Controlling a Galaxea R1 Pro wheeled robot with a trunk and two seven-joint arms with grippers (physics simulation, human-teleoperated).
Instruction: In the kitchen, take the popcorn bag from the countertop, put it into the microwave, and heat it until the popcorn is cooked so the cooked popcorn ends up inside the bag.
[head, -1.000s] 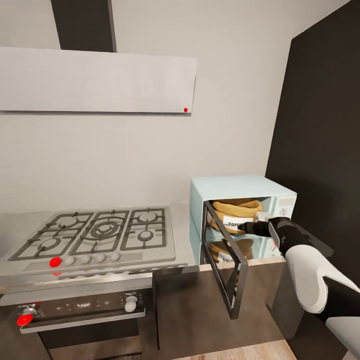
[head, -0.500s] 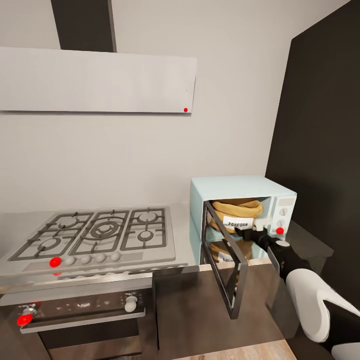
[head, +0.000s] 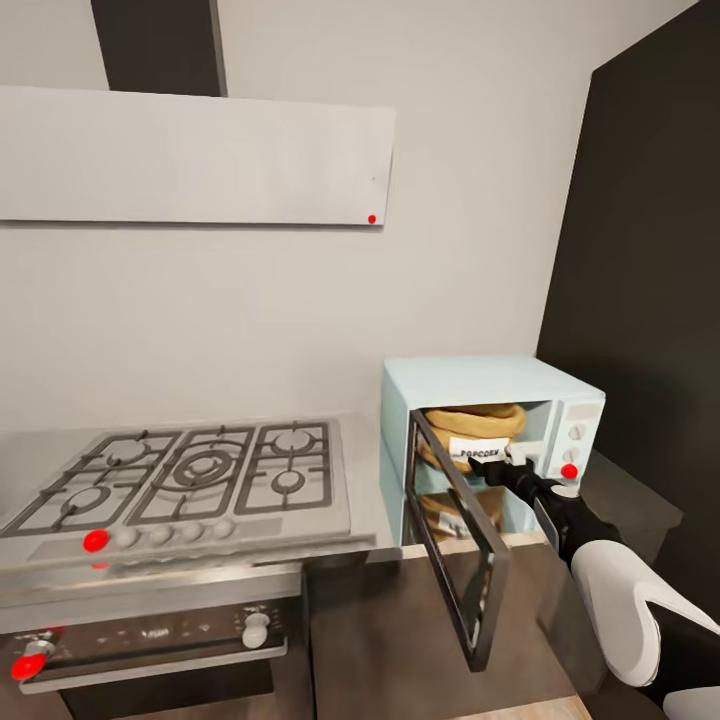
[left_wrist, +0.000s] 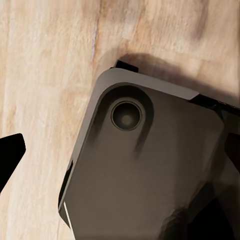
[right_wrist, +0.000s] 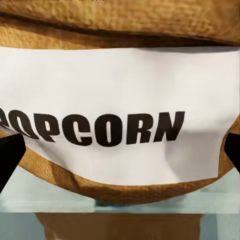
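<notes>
Head view: microwave (head: 470, 385) stood on the countertop (head: 365, 475) at the right end, beside the gas hob (head: 190, 475), door (head: 460, 545) swung wide open toward the camera. Popcorn bag (head: 470, 430) sat upright inside the cavity, white label facing out, mirrored in the glossy countertop below the microwave front. Right gripper (head: 497, 468) held just in front of the bag at the cavity mouth, at label height; fingers looked parted, nothing gripped; contact with the bag could not be settled. Red marker noted on the microwave control panel (head: 569, 471), others on the hob front, the oven (head: 150, 635) below and the grey wall panel (head: 200, 160). Right wrist view: bag (right_wrist: 120, 100) seen very close, label reading POPCORN square-on, dark fingertips (right_wrist: 10, 155) at both picture edges, spread narrower than the label. Left wrist view: pointed down at wooden floor (left_wrist: 45, 75) and part of the robot's dark base (left_wrist: 145, 175); two dark fingertips (left_wrist: 10, 152) visible, left gripper wide open.
</notes>
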